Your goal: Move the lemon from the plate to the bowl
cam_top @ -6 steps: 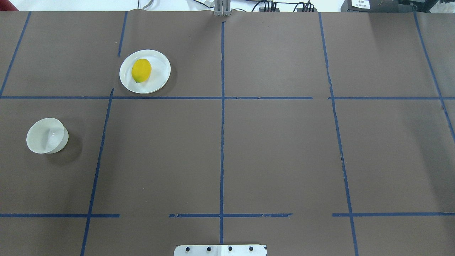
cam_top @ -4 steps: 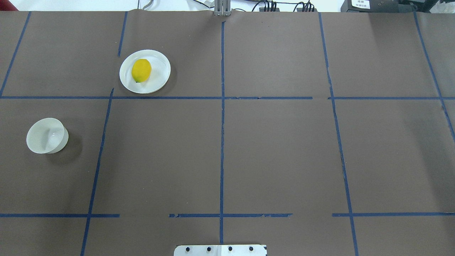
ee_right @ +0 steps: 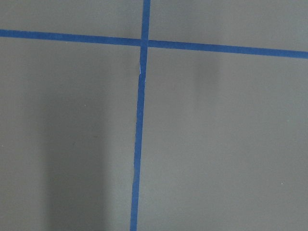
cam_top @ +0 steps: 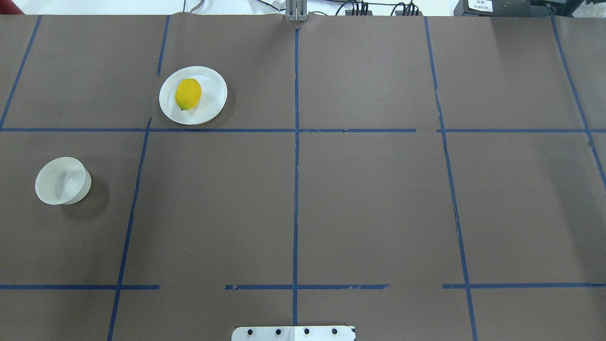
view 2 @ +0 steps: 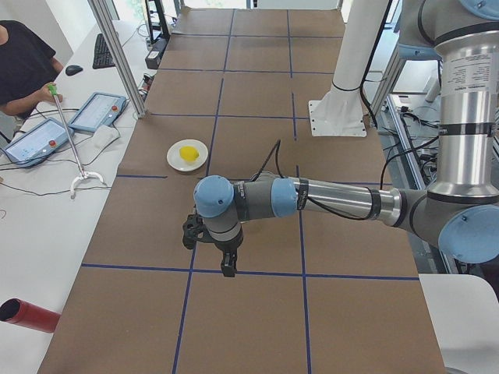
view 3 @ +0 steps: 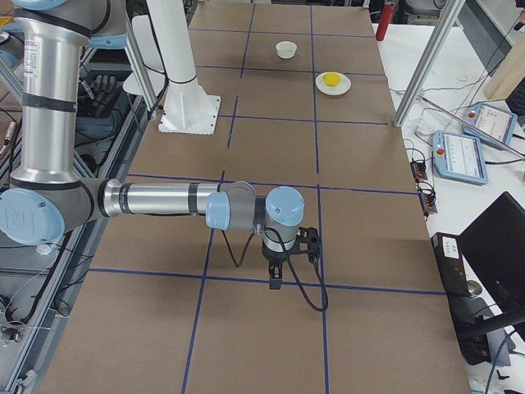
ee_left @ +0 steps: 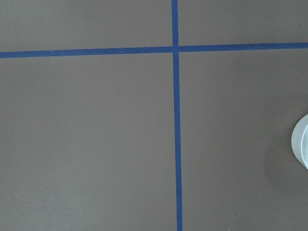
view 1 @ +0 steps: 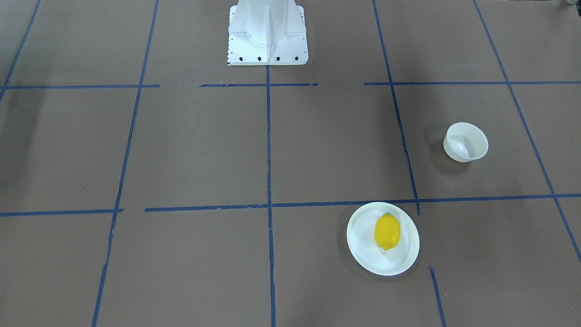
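The yellow lemon (cam_top: 188, 94) lies on the white plate (cam_top: 213, 94) at the far left-centre of the table; they also show in the front view, lemon (view 1: 387, 231) on plate (view 1: 363, 240). The small white bowl (cam_top: 62, 181) stands empty at the left, nearer the robot, also in the front view (view 1: 465, 141); its edge shows in the left wrist view (ee_left: 301, 147). My left gripper (view 2: 226, 261) hangs over the table's left end, fingers pointing down. My right gripper (view 3: 275, 275) hangs over the right end. I cannot tell whether either is open or shut.
Blue tape lines grid the brown table. The robot's white base (view 1: 267, 32) stands at the near middle edge. Tablets (view 2: 97, 111), a metal post (view 2: 117, 54) and a seated operator (view 2: 19, 62) are along the far side.
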Controlling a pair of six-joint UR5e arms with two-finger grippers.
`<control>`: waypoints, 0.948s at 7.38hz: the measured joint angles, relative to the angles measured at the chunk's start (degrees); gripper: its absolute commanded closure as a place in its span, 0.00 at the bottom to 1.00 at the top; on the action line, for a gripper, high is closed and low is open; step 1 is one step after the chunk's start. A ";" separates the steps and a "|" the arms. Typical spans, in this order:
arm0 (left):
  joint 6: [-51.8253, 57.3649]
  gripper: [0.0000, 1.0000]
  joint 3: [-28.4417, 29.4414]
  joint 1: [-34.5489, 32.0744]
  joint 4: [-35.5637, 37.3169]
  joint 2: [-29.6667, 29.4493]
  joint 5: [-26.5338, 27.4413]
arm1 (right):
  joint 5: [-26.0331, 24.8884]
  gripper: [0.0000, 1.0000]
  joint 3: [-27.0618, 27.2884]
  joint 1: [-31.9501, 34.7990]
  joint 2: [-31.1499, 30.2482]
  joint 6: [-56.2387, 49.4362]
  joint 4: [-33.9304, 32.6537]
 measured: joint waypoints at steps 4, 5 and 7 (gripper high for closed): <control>-3.19 0.00 0.16 4.90 -13.09 -1.66 -7.26 | 0.00 0.00 0.00 0.00 0.00 0.00 0.00; -6.58 0.00 0.41 10.23 -15.41 -4.91 -8.80 | 0.00 0.00 0.00 0.00 0.00 0.00 0.00; -15.26 0.00 2.29 20.39 -16.86 -14.77 -9.17 | 0.00 0.00 0.00 0.00 0.00 0.00 0.00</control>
